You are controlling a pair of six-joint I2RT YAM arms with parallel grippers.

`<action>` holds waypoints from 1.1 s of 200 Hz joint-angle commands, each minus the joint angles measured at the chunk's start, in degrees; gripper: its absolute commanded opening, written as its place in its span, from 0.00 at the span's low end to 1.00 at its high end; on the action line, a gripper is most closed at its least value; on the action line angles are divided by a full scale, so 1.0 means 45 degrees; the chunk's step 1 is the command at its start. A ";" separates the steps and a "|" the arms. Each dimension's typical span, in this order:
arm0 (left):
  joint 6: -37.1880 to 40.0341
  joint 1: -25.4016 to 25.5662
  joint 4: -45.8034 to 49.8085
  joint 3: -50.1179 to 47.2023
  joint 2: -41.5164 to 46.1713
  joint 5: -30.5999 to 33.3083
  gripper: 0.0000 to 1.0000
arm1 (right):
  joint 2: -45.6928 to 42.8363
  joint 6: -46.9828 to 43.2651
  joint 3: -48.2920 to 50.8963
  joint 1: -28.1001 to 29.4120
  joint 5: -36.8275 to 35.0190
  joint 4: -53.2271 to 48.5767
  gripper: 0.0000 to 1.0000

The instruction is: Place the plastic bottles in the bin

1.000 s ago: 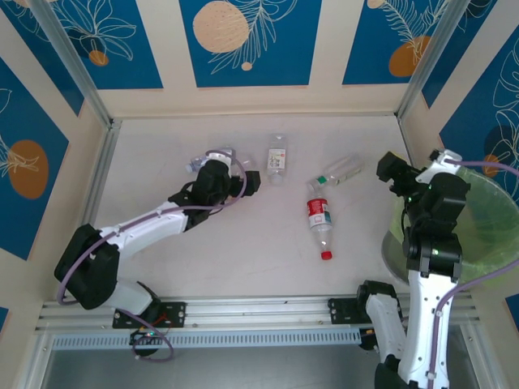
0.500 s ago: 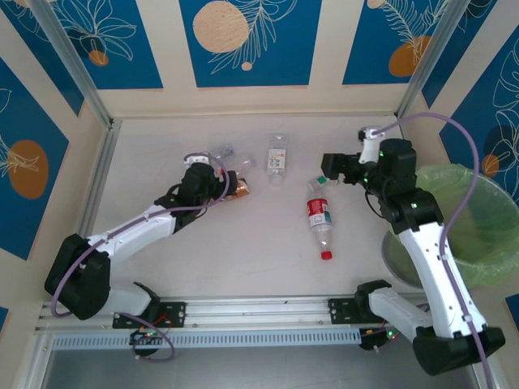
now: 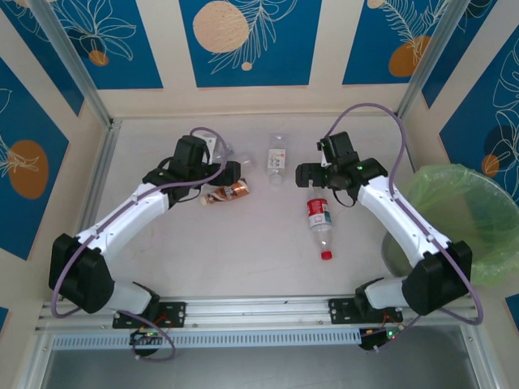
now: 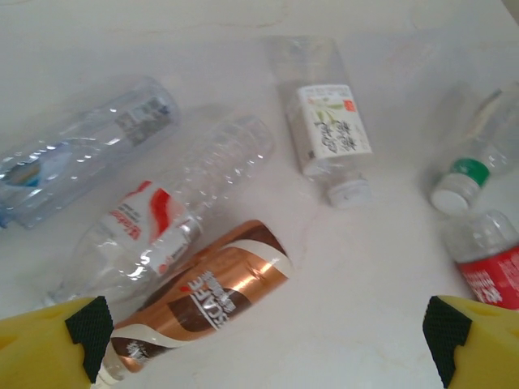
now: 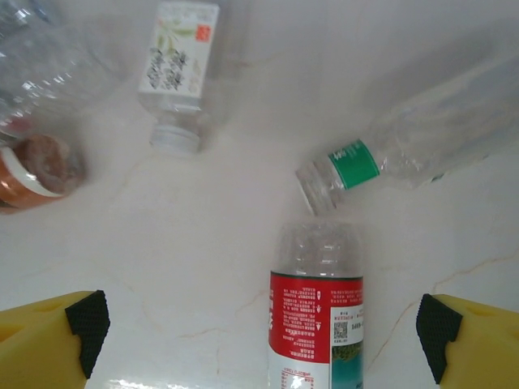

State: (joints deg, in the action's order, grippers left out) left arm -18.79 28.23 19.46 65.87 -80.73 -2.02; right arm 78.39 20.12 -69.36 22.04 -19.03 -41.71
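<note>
Nearest the arm bases, a red-labelled bottle (image 3: 319,217) lies flat on the pale surface (image 3: 243,259), its red cap pointing toward the bases. At the far right sits the bin (image 3: 474,211) with its light-green liner, well apart from every bottle. Farther back, the right jaws hover spread wide over the red-labelled bottle's far end and a green-banded bottle (image 5: 405,146), holding nothing. Level with them, the left jaws hang just as wide and empty above a brown-and-gold bottle (image 3: 227,193), which lies against a crushed clear bottle (image 4: 162,231) with a red-and-white label. Beyond these lie a bluish bottle (image 4: 81,150) and a white-labelled bottle (image 3: 277,158).
</note>
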 commanded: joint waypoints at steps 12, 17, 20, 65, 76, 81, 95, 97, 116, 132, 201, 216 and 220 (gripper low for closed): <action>0.0884 -0.0119 0.0766 -0.0168 -0.0023 -0.1662 1.00 | 0.1248 0.0470 -0.0059 -0.0212 0.0705 -0.0999 1.00; 0.0784 -0.0121 0.0686 -0.0264 0.0036 -0.1570 1.00 | 0.1447 0.0451 -0.0107 -0.0214 0.0707 -0.1171 1.00; 0.0726 -0.0121 0.0683 -0.0313 0.0064 -0.1522 0.99 | 0.1547 0.0409 -0.0096 -0.0216 0.0697 -0.1252 1.00; -0.0854 -0.0087 -0.0217 -0.0453 0.0267 -0.4448 1.00 | 0.3100 0.0258 -0.0182 -0.0348 0.0703 -0.1970 1.00; -0.0721 -0.0048 -0.0914 -0.0822 0.0064 -0.5795 1.00 | 0.3417 0.0299 -0.0202 -0.0433 0.0645 -0.1931 0.99; -0.0554 -0.0024 -0.0843 -0.0801 -0.0105 -0.6145 1.00 | 0.3531 0.0286 -0.0194 -0.0445 0.0691 -0.1876 1.00; -0.0133 0.0033 -0.0087 -0.0385 -0.0568 -0.6157 1.00 | 0.3826 0.0211 -0.0210 -0.0522 0.0798 -0.1763 0.99; -0.0101 0.0035 -0.0009 -0.0332 -0.0613 -0.6124 1.00 | 0.3868 0.0196 -0.0196 -0.0533 0.0827 -0.1740 1.00; 0.0095 0.0055 0.0037 -0.0193 -0.0589 -0.6026 1.00 | 0.4307 0.0008 -0.0310 -0.0604 0.0983 -0.1708 1.00; 0.0320 0.0133 0.0242 -0.0221 -0.0419 -0.5718 1.00 | 0.4758 -0.0165 -0.0478 -0.0743 0.1298 -0.1780 1.00; 0.1099 0.0709 0.0998 0.0102 -0.0384 -0.4414 1.00 | 0.6289 -0.0406 -0.0991 -0.0973 0.1689 -0.2051 1.00; 0.1127 0.0704 0.1061 0.0126 -0.0420 -0.4329 1.00 | 0.6541 -0.0356 -0.0990 -0.0969 0.1632 -0.2107 1.00; 0.1128 0.0706 0.1076 0.0129 -0.0437 -0.4302 1.00 | 0.6590 -0.0316 -0.0959 -0.0972 0.1612 -0.2070 1.00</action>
State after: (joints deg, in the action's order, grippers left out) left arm -15.25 31.16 22.44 64.40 -83.33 -22.41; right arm 106.19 19.03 -72.44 17.87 -13.30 -49.01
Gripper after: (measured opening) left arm 0.997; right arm 0.997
